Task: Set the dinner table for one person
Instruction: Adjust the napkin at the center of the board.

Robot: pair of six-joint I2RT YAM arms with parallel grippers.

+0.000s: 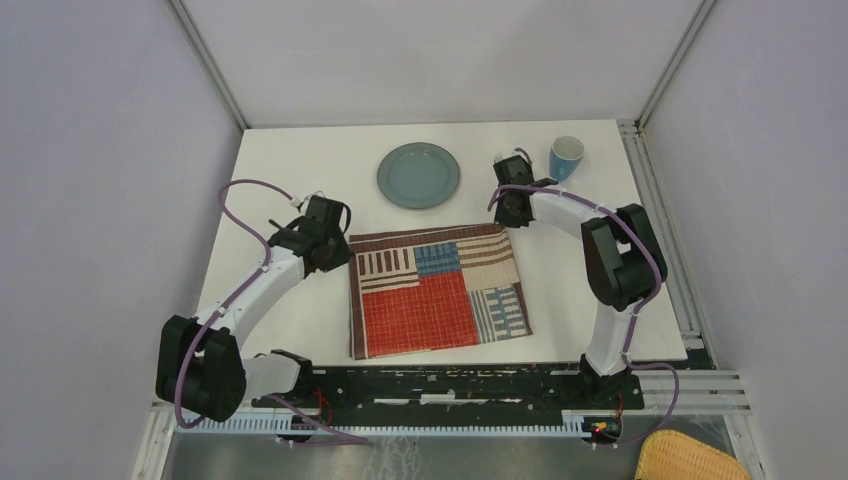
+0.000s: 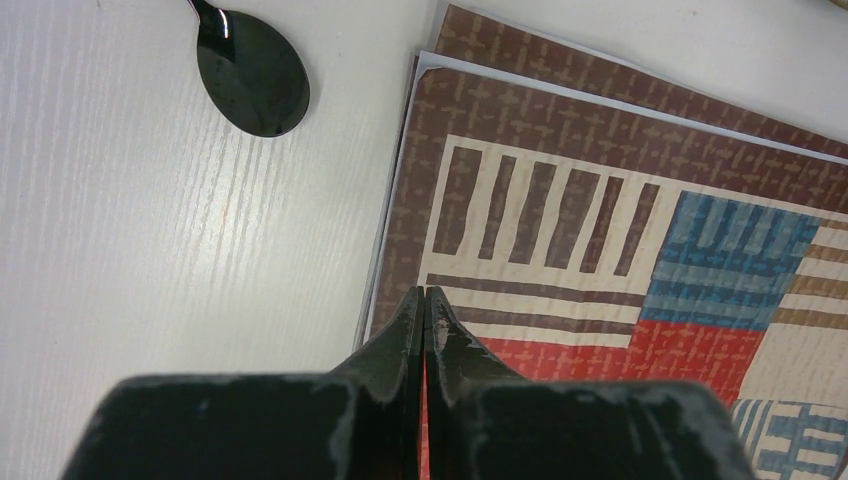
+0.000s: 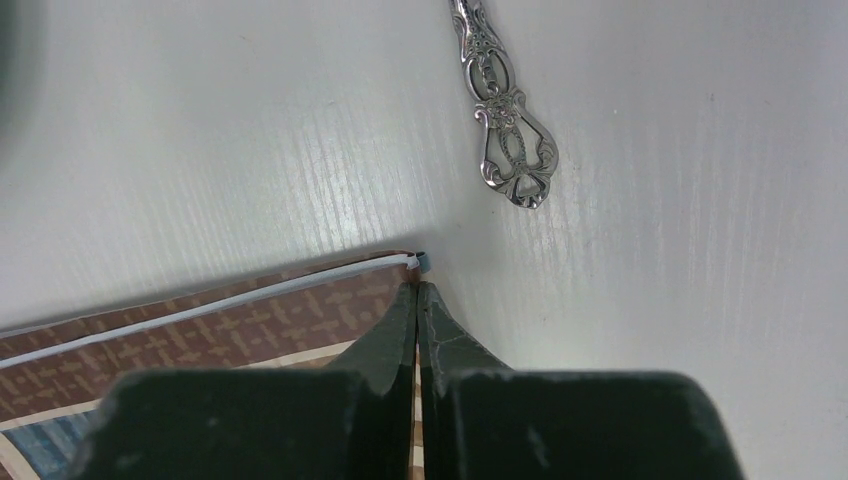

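On the dinner table [image 1: 290, 165], left fingers [image 2: 413, 322] and right fingers [image 3: 405, 318] sit together at placemat [image 1: 437, 290] edges, spoon [image 2: 255, 85] cropped.

There is one table [image 1: 300, 160]. On it lie one placemat [image 1: 440, 295], one plate [image 1: 418, 175], one cup [image 1: 566, 157], one spoon [image 2: 252, 88] and one ornate utensil [image 3: 505, 120]; only its handle shows in the right wrist view. Two arms work here, the left arm [image 1: 250, 290] and the right arm [image 1: 610, 250], so two tools: the left tool [image 2: 424, 300] and the right tool [image 3: 416, 292]. One basket [image 1: 690, 458] sits off the table.
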